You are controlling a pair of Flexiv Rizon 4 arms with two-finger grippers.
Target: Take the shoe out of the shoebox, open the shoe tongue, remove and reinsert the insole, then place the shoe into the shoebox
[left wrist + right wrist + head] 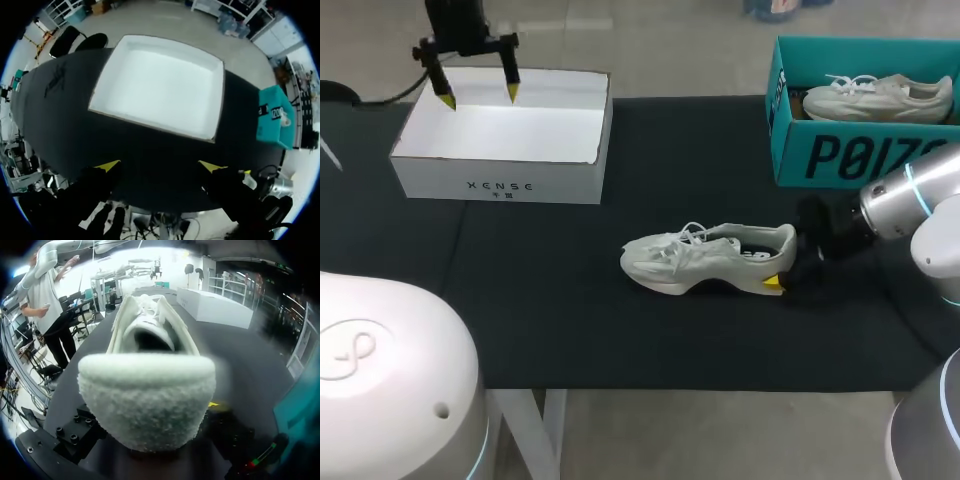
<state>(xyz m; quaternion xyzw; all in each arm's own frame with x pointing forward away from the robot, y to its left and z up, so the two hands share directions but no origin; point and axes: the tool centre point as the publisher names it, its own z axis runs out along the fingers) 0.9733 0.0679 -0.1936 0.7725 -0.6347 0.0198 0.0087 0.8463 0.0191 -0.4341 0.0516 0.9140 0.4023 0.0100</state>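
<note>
Left gripper [478,97] hangs above the white shoebox [500,185], its yellow-tipped fingers spread wide with nothing between them. A black worktop [570,320] carries everything. The white shoebox, open at the top, sits at the far left. A teal shoebox [840,158] stands at the far right with a pale shoe [880,98] lying inside it. The off-white shoe [705,258] rests on its sole near the middle of the worktop, outside both boxes, toe pointing left. The right gripper [782,278] is at its heel; whether it holds the shoe cannot be told.
</note>
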